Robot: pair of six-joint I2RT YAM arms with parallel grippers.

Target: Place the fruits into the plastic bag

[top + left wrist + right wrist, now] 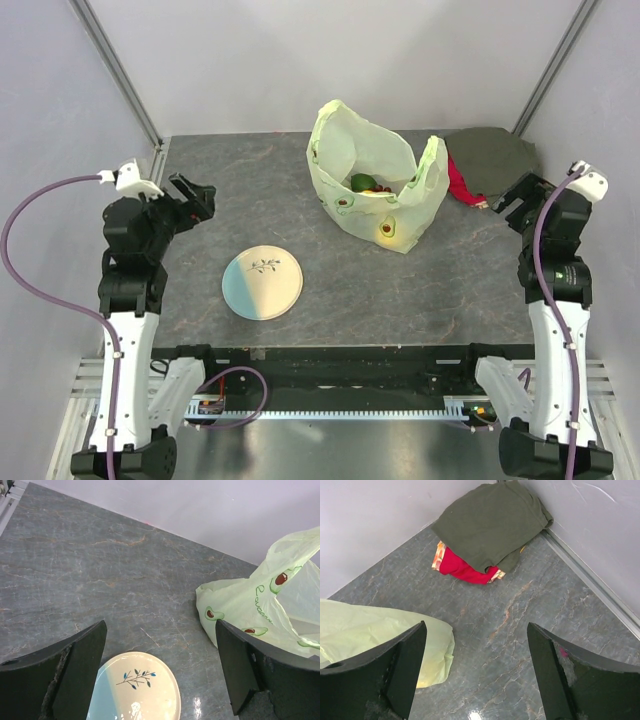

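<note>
- Fruit shows only inside the plastic bag (340, 170), as far as I can see. One green fruit (363, 182) lies in the mouth, and something dark red (384, 187) touches it on the right.
- The bag stands on the table (250, 200) at the far middle, between the two arms. Its mouth opens upward and its long axis runs left to right, with one handle raised at each end.
- From the left gripper (197, 197) the bag is to the right and well apart. From the right gripper (512, 197) it is to the left and nearer.
- Both grippers have their fingers spread wide, with nothing between them.
- The bag is thin, pale green and translucent, with small avocado prints. It looks soft and could probably fold in if pushed.
- No fruit shows outside the bag, so I judge the packing is nearly or fully done.
</note>
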